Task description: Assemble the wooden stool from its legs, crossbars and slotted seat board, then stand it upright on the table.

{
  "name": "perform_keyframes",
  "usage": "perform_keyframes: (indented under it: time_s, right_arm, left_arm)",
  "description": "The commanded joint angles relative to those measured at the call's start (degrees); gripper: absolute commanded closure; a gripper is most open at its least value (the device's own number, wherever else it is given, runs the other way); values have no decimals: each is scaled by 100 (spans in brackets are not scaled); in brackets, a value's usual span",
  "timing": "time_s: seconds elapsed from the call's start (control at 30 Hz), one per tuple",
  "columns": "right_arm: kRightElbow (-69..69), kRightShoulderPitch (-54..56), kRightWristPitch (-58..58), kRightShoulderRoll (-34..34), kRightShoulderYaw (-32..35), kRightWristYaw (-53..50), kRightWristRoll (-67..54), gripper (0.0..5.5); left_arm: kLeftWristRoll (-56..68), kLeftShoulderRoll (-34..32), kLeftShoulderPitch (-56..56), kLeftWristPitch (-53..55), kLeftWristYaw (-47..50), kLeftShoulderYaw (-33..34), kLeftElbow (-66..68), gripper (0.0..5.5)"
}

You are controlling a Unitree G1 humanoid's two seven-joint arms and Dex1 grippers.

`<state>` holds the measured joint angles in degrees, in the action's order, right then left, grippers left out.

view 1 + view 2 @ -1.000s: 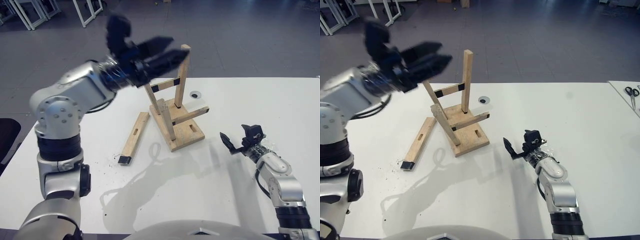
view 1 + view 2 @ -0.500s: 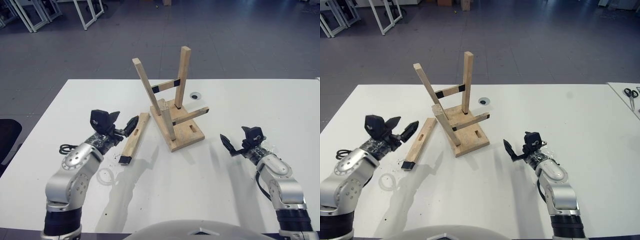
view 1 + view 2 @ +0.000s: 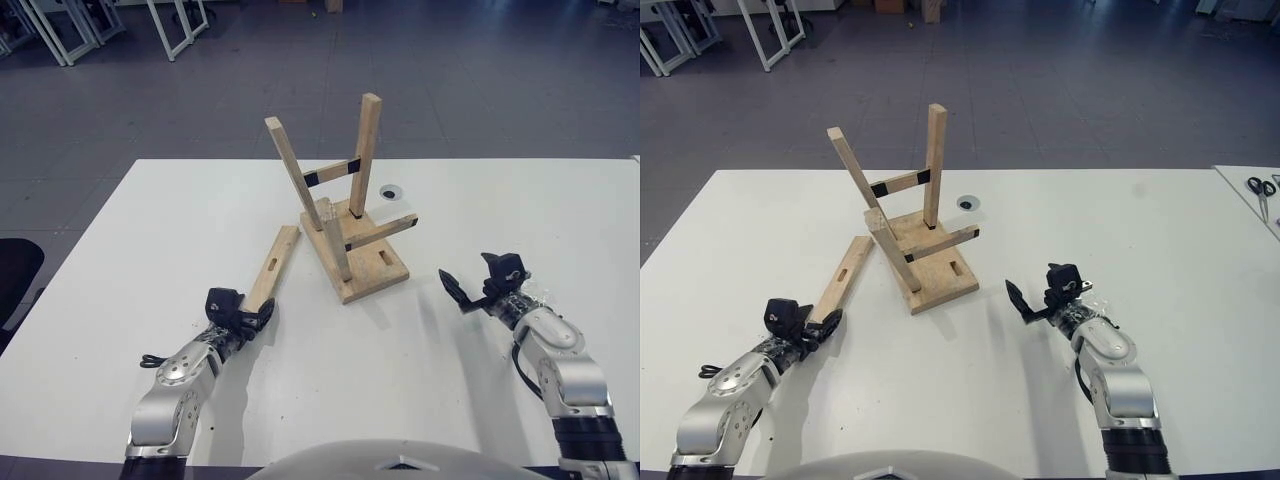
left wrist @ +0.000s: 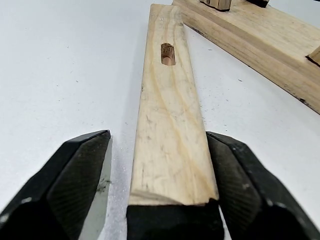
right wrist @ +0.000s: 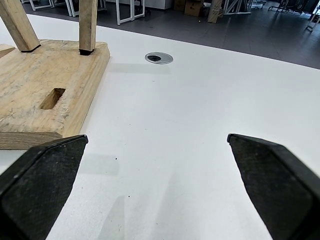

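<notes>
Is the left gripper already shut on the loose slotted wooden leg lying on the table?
No, the left gripper straddles the leg's black-taped end, fingers spread with a gap beside the wood.

Your left claw [image 4: 157, 137] straddles taped end of slotted bar [image 4: 170, 120] lying on bench [image 4: 60, 65], fingers spread. Seat board [image 4: 260, 40] just beyond bar's far end.

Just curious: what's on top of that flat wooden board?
Three legs stand on the board, with two crossbars; one slot is empty. Their ends in the slots are hidden.
</notes>
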<state>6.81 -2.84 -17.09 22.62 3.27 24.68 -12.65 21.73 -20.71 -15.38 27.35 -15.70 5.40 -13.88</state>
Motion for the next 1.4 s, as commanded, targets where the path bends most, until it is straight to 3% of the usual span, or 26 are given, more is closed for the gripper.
perform_keyframes:
  time_s: [0.03, 0.2, 0.27, 0.4, 0.57, 0.77, 0.93, 1.03, 1.2, 1.4]
  right_arm:
    - [-30, 126, -60, -27, 46, -43, 17, 35]
    - [-2, 266, -343, -191, 270, -235, -235, 0]
    - [117, 393, -551, -317, 431, -306, -502, 0]
    - [550, 883, -1251, -562, 1006, -606, -1427, 0]
    - [1063, 1722, -2006, -503, 1578, -784, -2712, 0]
    - [1602, 2476, -2990, -635, 1654, -1124, -4496, 0]
    - [1383, 3105, -3816, -765, 1366, -1823, -6374, 0]
    - [997, 3370, -4146, -646, 1131, -2097, -7954, 0]
    - [859, 3387, -4343, -129, 602, -2164, -9622, 0]
    - [1134, 3445, -4241, 130, 411, -1693, -10034, 0]
  left_arm:
    - [-215, -26, 113, 209, 56, -51, 188, 262]
    - [-453, -131, 189, 313, -119, -328, 51, 344]
    - [-557, -114, 308, 257, -75, -362, 40, 345]
    - [-416, 284, 977, -829, 271, 402, 273, 345]
    - [587, 332, 2078, -1178, 138, 1396, 321, 345]
    - [3915, 175, 3559, 499, 414, 2135, -217, 345]
    - [7456, -347, 3976, 1970, 862, 1678, -613, 345]
    - [8705, -879, 3864, 2578, 656, 1253, -672, 345]
    - [9107, -1221, 3927, 2947, 211, 717, -715, 345]
    - [9105, -1432, 3827, 2939, -83, 461, -813, 345]
